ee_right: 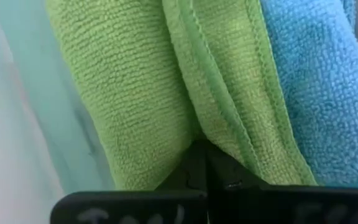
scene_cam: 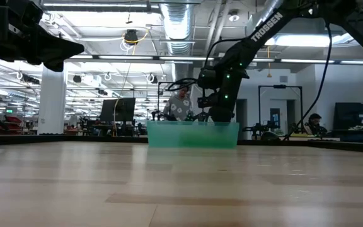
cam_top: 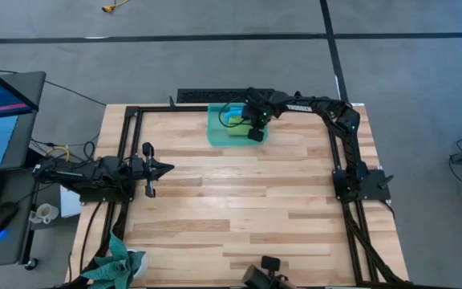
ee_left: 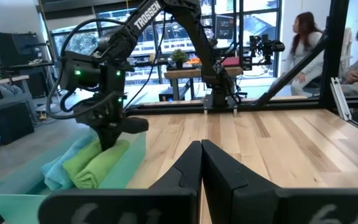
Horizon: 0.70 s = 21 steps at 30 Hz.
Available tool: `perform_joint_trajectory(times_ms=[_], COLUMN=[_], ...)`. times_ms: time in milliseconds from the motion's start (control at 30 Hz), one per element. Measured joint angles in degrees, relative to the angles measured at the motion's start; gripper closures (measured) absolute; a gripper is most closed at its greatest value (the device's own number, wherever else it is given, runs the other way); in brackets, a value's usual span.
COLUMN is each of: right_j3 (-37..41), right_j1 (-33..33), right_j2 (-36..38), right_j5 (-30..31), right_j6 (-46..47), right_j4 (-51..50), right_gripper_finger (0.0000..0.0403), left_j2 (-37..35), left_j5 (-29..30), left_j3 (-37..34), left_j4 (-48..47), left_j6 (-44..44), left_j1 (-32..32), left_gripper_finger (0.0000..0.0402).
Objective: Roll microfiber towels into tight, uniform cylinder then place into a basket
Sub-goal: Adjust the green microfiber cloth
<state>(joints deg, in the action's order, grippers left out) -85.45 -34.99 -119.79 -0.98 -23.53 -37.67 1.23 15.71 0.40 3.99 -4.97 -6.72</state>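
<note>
Right gripper (ee_left: pixel 110 138) is closed, its fingers together and pressed down onto the lime green towel (ee_left: pixel 95 163), which lies rolled inside the basket (cam_top: pixel 215 132) at the far edge of the bench (cam_top: pixel 239 209). It does not seem to hold the cloth, only to push on it. Just beside the green roll, touching it, lies the blue towel (ee_left: pixel 58 168), also in the basket. Left gripper (ee_left: pixel 201 165) is closed too and waits well apart, at the left side of the bench. I think the risk is now in the lifting: microfiber catches easily, so the closed fingers may drag the hem up and loosen the roll, or tip the light basket.
</note>
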Motion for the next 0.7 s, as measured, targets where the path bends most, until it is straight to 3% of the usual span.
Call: perform_joint_trajectory(times_ms=[700], right_j3=[-0.13], right_j1=[-0.31], right_j2=[2.82], right_j5=[-0.62], right_j6=[-0.48], right_j4=[-2.96], right_gripper_finger=[0.0387], left_j2=[0.00], left_j5=[0.06], left_j3=[-0.01], left_j4=[0.00], left_j6=[-0.07], left_j1=[0.01], left_gripper_finger=[0.0401])
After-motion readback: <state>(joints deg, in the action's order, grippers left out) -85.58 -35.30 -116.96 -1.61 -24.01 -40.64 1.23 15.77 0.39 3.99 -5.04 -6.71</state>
